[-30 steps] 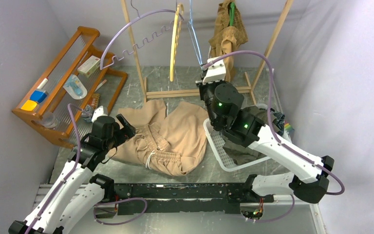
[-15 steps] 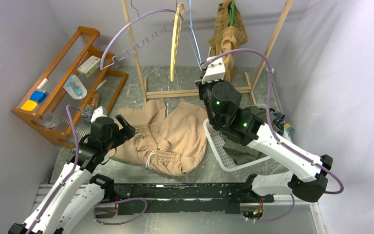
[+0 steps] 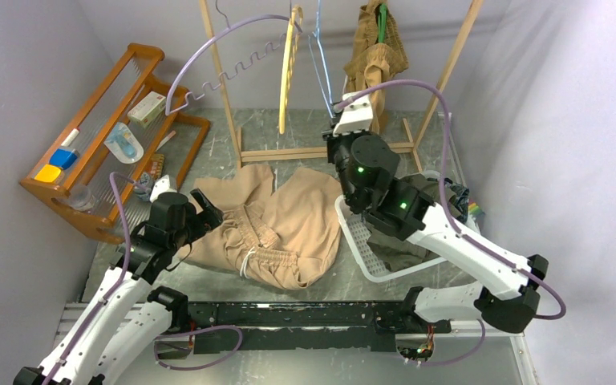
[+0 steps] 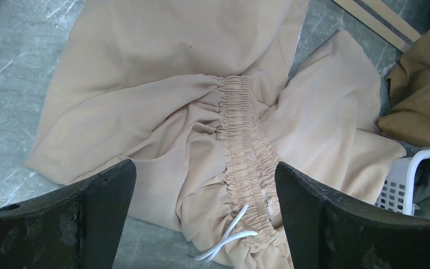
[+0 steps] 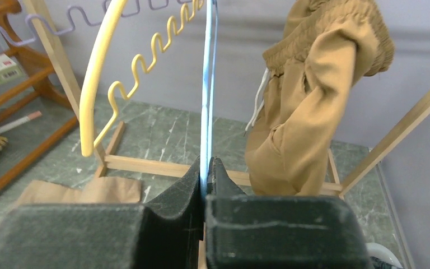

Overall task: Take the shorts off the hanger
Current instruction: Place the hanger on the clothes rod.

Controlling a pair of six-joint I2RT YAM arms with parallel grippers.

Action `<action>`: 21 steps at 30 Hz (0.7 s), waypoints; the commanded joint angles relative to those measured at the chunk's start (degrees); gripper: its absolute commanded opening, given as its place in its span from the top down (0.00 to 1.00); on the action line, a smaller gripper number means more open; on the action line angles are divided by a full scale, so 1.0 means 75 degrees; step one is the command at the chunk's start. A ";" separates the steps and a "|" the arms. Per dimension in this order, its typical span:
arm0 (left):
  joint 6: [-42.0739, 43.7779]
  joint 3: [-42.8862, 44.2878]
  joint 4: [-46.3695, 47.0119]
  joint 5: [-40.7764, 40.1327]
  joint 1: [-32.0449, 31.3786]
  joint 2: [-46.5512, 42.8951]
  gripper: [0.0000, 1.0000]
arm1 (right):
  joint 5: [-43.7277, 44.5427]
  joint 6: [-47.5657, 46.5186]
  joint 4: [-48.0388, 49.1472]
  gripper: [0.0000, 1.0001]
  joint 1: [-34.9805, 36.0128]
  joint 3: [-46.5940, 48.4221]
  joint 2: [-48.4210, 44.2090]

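Light beige shorts with a white drawstring lie spread on the table, and their elastic waistband runs between my left fingers. My left gripper hovers open just above them and holds nothing. My right gripper is raised at the rack, shut on the lower wire of a bare blue hanger. To the right of it, tan-brown shorts with a drawstring hang from a green hanger on the rail.
An empty yellow hanger hangs left of the blue one. The wooden rack base crosses the table behind the beige shorts. A white basket at right holds olive cloth and dark cloth. A wooden shelf stands at left.
My right gripper has stayed in place at the rack with the blue hanger, which swung a little to the right. The left arm and beige shorts have not moved.
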 commanded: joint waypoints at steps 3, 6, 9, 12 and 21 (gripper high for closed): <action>0.0106 0.0075 -0.0060 -0.0004 0.0025 -0.0073 0.02 | 0.0222 -0.0221 0.0368 1.00 -0.0072 0.0321 0.0378; 0.0106 0.0071 -0.0063 -0.0017 0.0028 -0.0129 0.02 | 0.0162 -0.0201 0.0361 1.00 -0.0073 0.0395 0.0413; 0.0106 0.0071 -0.0064 -0.0029 0.0025 -0.0125 0.02 | 0.0164 -0.0224 0.0385 1.00 -0.0106 0.0411 0.0457; 0.0123 0.0072 -0.0041 -0.0007 0.0027 -0.0085 0.02 | 0.0193 -0.0200 0.0260 1.00 -0.0166 0.0463 0.0592; 0.0135 0.0107 -0.0104 -0.0014 0.0019 -0.0070 0.02 | -0.0166 0.0339 -0.0180 1.00 -0.0559 0.0469 0.0841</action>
